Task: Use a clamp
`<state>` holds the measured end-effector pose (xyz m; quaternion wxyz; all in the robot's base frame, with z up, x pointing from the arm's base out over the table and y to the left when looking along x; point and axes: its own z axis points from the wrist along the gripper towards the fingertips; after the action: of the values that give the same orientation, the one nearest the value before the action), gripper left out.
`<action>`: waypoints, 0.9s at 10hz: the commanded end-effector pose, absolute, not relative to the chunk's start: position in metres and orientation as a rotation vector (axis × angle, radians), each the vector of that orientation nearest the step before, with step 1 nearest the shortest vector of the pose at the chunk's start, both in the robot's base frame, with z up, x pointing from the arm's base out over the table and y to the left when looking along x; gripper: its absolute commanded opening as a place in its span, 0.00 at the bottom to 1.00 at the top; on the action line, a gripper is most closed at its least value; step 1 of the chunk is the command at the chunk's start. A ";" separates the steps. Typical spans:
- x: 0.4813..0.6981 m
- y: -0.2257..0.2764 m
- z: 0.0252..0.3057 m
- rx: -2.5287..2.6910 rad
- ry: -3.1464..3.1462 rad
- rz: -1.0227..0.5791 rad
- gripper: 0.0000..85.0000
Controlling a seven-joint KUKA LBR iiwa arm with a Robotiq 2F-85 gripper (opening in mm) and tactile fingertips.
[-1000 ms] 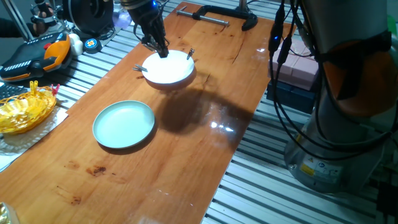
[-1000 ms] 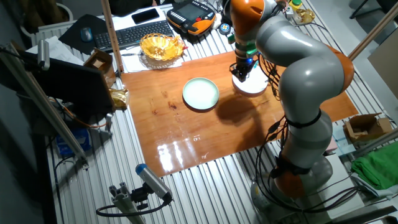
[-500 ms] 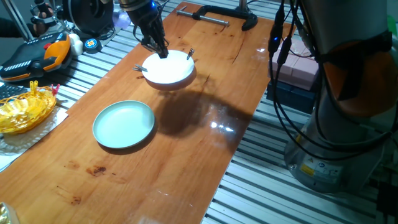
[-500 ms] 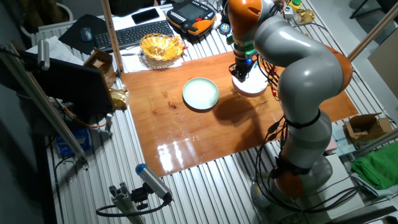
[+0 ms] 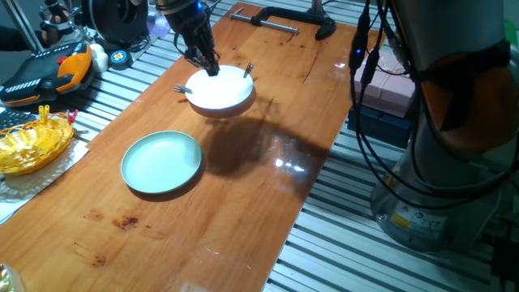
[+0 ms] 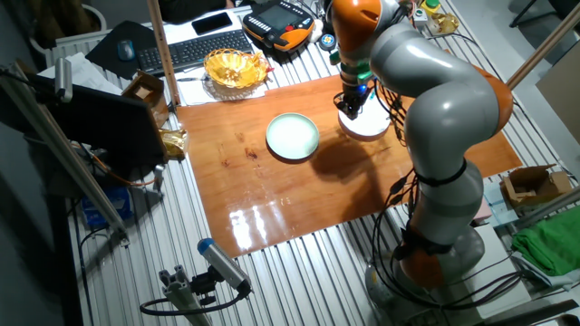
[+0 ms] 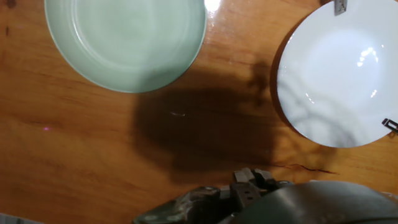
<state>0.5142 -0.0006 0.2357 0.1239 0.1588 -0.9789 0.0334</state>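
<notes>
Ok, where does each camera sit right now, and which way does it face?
One fixed view: low beside the table, looking along it toward the black bar clamp; shows the gripper at the white plate and the robot's base at right.
The other fixed view: high, looking down on the whole table; shows the whole arm.
Hand view: straight down at the tabletop; the gripper's closed fingers show at the bottom edge.
Shared: all three show the white plate and the pale green plate.

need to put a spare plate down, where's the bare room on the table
Bare wood: the near end of the table below the green plate, and the strip right of the white plate. Crowded: the white plate's rim, where small clips and the gripper sit, and the far end by the bar clamp.
</notes>
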 end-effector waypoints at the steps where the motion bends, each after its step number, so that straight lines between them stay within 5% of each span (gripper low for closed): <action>1: 0.514 -0.001 0.236 0.398 -2.877 0.089 0.01; 5: 0.514 -0.001 0.236 0.291 -2.883 0.044 0.01; 9: 0.514 -0.001 0.236 0.138 -2.919 0.260 0.01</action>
<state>0.5143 -0.0009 0.2361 0.1042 0.0467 -0.9905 0.0761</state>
